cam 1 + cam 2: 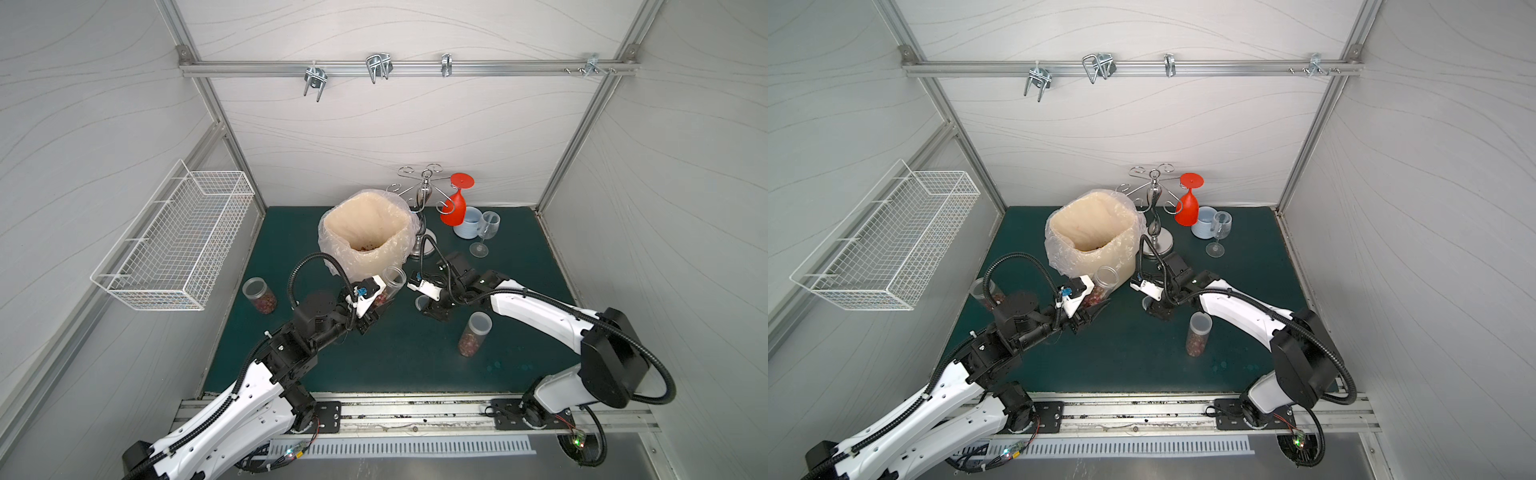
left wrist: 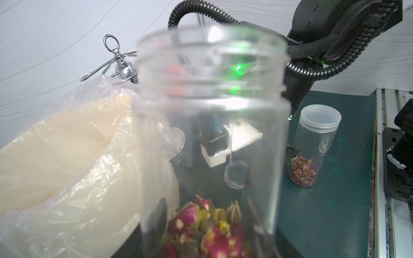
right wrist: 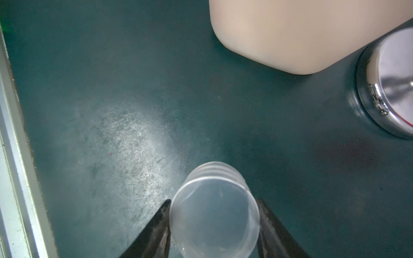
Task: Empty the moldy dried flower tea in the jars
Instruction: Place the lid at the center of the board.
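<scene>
Three jars stand out in both top views. The left hand (image 1: 374, 309) is clenched low on the open jar (image 1: 394, 280), holding it tilted with its mouth beside the bag-lined bin (image 1: 374, 216). Dried flower tea (image 2: 205, 227) lies heaped in the jar's lower end. The right hand (image 3: 213, 202) is down at the table (image 3: 111, 111) with a translucent lid (image 3: 214, 219) between its fingers (gripping or let go, I cannot tell). A second jar (image 1: 475, 334) and a third jar (image 1: 259, 295) stand upright and capped on the table, apart from both hands, with tea at their bottoms.
</scene>
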Controlling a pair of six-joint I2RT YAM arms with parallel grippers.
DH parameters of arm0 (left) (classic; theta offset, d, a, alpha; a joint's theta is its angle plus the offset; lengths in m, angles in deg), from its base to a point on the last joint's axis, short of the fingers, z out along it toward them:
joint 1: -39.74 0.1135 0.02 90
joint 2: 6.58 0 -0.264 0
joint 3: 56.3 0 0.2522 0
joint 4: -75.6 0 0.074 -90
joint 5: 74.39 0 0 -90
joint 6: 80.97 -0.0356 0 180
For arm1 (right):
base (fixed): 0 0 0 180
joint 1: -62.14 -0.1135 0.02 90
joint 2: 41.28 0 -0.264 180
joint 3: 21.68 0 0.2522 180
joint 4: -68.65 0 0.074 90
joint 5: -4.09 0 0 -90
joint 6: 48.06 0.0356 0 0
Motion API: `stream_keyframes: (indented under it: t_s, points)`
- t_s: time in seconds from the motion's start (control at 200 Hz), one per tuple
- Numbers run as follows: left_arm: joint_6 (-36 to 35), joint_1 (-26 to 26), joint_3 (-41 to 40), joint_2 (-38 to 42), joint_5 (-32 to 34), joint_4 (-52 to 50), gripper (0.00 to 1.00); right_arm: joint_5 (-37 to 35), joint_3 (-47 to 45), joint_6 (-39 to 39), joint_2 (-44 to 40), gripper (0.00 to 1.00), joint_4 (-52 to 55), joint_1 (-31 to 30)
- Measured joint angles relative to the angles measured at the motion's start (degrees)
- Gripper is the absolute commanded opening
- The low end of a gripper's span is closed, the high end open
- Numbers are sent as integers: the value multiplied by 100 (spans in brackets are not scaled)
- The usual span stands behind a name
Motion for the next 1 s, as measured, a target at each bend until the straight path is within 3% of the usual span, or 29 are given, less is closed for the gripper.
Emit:
stream_keyframes:
  t_s: [0.68,1.0]
  points:
    - [-22,2,0,-13,0,-17,20,-345,164,498,1016,59,-195,337]
    - [-17,2,0,-13,0,-17,20,-468,361,804,1554,66,-179,376]
